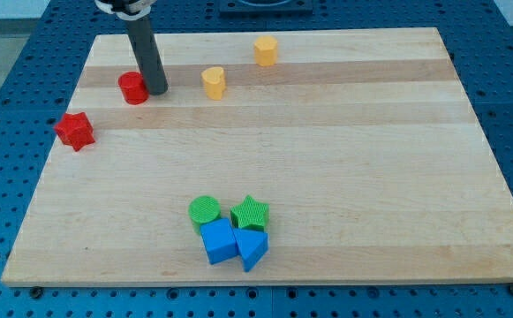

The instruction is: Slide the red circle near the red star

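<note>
The red circle [133, 87] sits near the view's upper left on the wooden board [327, 150]. The red star [75, 131] lies below and to the left of it, close to the board's left edge, with a gap between them. My tip [157, 90] stands right beside the red circle, touching or almost touching its right side. The dark rod rises from there to the view's top.
A yellow heart-like block [214, 82] lies right of my tip, and a yellow hexagon [266, 50] sits farther up right. At the bottom middle a green circle [205, 210], green star [251, 213], blue square [218, 240] and blue triangle [252, 248] cluster together.
</note>
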`<action>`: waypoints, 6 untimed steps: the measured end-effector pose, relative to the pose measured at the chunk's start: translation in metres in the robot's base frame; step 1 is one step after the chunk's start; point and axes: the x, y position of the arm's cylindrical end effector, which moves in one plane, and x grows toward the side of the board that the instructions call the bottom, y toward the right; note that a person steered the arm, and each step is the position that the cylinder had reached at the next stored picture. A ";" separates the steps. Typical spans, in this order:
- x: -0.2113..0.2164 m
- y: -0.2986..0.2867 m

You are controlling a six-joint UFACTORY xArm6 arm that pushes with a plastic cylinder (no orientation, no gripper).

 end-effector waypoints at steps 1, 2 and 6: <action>-0.020 0.024; -0.033 0.010; 0.014 -0.019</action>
